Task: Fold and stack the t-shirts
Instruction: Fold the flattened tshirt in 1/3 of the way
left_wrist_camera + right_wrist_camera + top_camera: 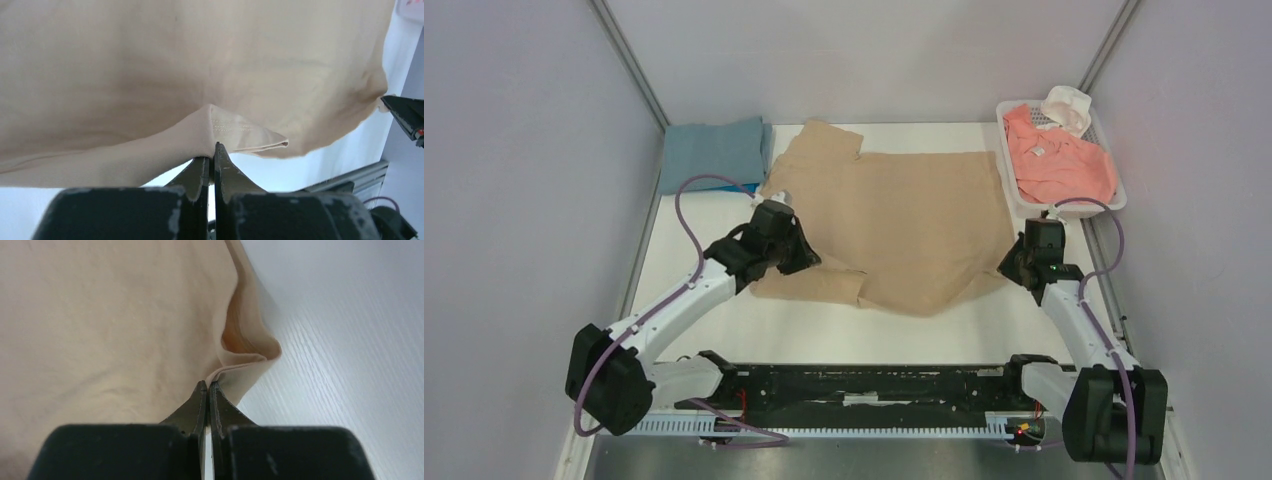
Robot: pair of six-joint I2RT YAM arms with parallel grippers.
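Two pinches on soft matte tan t-shirt (904, 215): left fingers (214, 159) clamp stitched hem fold, right fingers (204, 394) clamp puckered edge.

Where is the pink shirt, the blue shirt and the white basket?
pink shirt (1064, 165), top external view, middle of the cloth.
blue shirt (714, 152), top external view, middle of the folded cloth.
white basket (1008, 150), top external view, its left rim.

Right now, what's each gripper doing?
Left gripper: shut on the tan t-shirt.
Right gripper: shut on the tan t-shirt too, at its edge.
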